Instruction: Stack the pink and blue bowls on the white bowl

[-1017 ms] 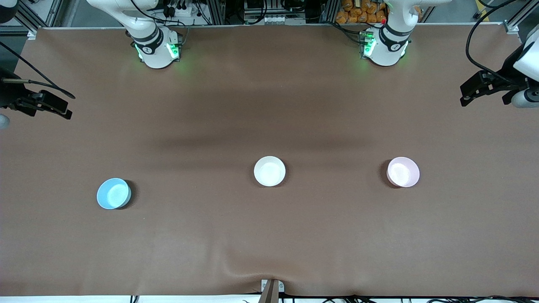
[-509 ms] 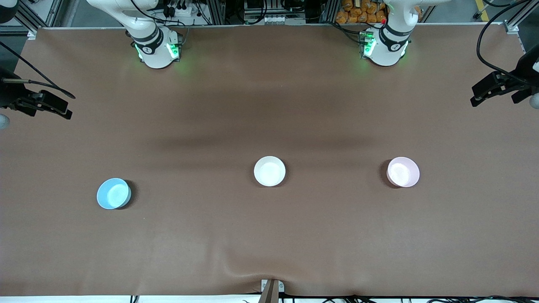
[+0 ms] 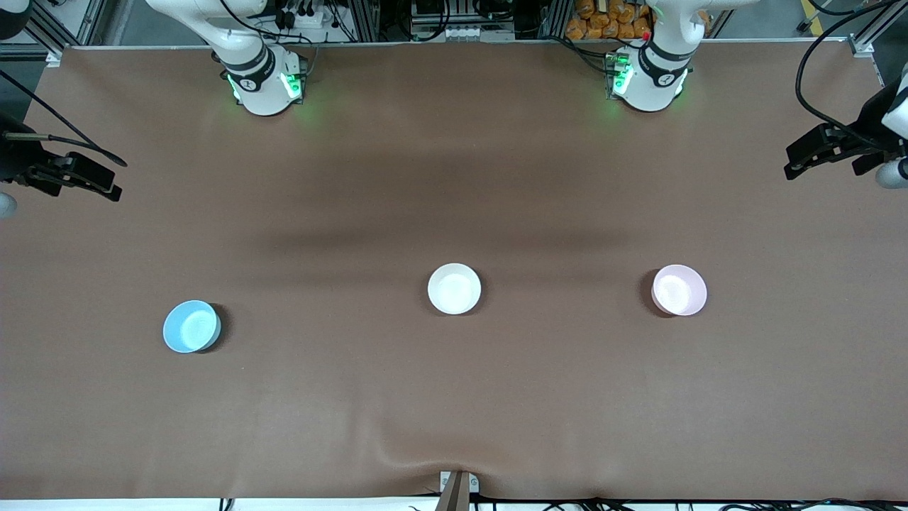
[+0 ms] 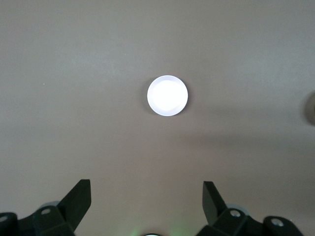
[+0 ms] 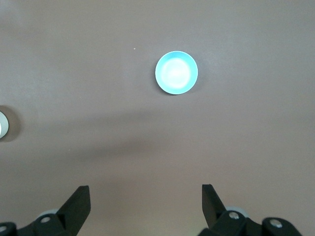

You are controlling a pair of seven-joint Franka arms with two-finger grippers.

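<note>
The white bowl (image 3: 454,288) stands mid-table. The pale pink bowl (image 3: 679,289) stands toward the left arm's end and the sky blue bowl (image 3: 191,326) toward the right arm's end, all upright and apart. My left gripper (image 3: 798,160) hangs open and empty high over the left arm's end of the table. Its wrist view shows the pink bowl (image 4: 167,95) washed out, well clear of the open gripper (image 4: 145,187). My right gripper (image 3: 103,183) hangs open and empty over the right arm's end. Its wrist view shows the blue bowl (image 5: 176,72) away from the gripper (image 5: 145,189).
The brown table cover (image 3: 454,397) has a small wrinkle at its edge nearest the front camera, by a bracket (image 3: 457,486). A sliver of the white bowl shows at the edge of the left wrist view (image 4: 311,108) and of the right wrist view (image 5: 4,124).
My left gripper swung out toward the table's end and has come back a little. The right arm and the three bowls have not moved.
</note>
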